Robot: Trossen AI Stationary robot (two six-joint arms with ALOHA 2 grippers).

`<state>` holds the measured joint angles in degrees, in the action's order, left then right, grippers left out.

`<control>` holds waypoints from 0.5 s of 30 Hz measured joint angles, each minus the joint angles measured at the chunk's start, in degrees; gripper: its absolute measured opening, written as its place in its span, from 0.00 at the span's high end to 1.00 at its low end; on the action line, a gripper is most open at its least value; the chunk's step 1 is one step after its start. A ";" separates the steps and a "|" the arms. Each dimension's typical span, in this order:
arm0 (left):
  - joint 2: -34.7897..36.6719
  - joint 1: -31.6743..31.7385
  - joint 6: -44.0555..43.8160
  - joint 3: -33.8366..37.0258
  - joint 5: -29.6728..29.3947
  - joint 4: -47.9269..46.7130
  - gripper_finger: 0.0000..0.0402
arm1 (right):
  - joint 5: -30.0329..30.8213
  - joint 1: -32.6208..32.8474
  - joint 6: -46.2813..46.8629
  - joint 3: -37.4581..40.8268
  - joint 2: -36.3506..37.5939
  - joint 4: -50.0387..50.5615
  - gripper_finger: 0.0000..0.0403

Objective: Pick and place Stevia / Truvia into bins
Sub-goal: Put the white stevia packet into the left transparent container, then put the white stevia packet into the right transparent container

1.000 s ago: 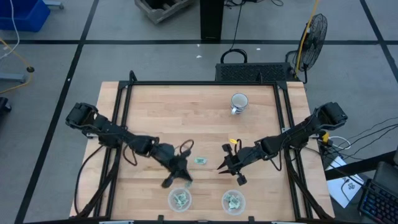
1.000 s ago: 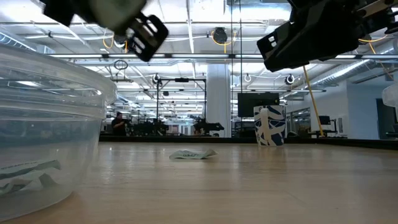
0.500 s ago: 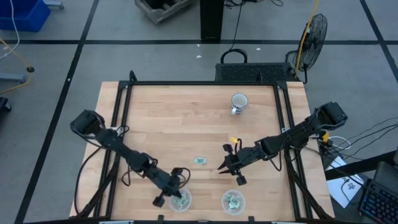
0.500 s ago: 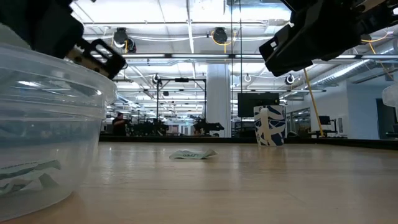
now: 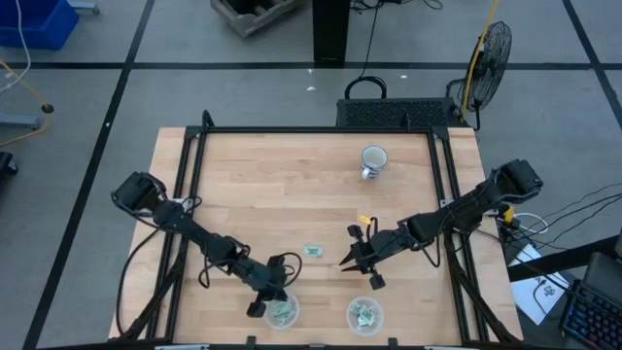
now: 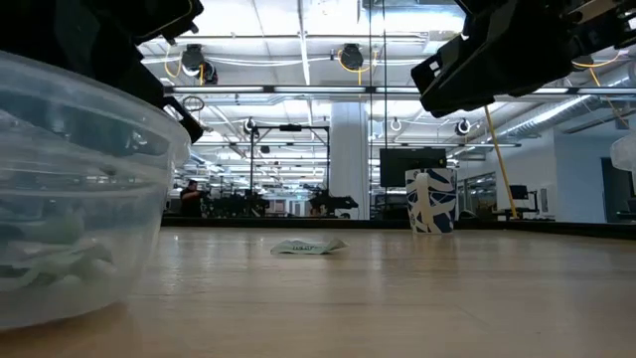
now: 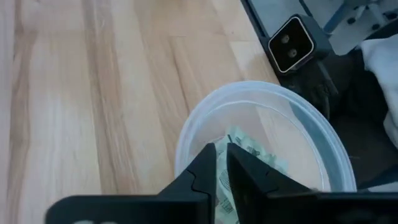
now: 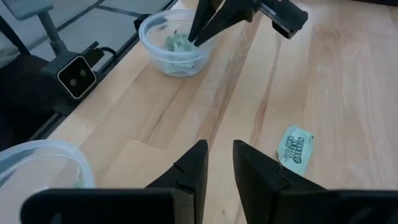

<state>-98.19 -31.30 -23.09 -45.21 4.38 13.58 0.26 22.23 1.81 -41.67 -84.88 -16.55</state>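
Table (image 5: pixel 282 185): pale wood planks, framed by black rails, standing on a grey floor (image 5: pixel 194 87) marked with dark tape lines. Black pillar base (image 5: pixel 330 29) stands beyond the table's far edge; black crate (image 5: pixel 398 114) sits against that edge. Standing fan (image 5: pixel 491 49) with yellow cable off the far right corner. Blue bin (image 5: pixel 34 24) in the upper left corner of the high view; grey pallet (image 5: pixel 255 14) beside the pillar. Low view: large open hall, ceiling with rows of strip lights (image 6: pixel 328 15) and ducts, white column (image 6: pixel 350 159), dark monitor (image 6: pixel 405 167), distant workstations with a seated person (image 6: pixel 189 197).
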 joint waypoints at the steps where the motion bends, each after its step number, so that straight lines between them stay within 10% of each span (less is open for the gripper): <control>1: 0.00 0.06 -0.31 0.00 0.02 -0.03 0.88 | 0.04 -0.01 -0.04 0.00 -0.20 0.05 0.82; 15: 11.41 1.77 2.41 -3.44 0.55 -0.36 0.78 | 2.56 -2.21 -6.69 0.00 -3.14 -5.81 0.82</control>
<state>-86.79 -29.53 -20.69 -48.66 4.93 13.21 2.82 20.02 -4.88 -41.67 -88.03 -22.36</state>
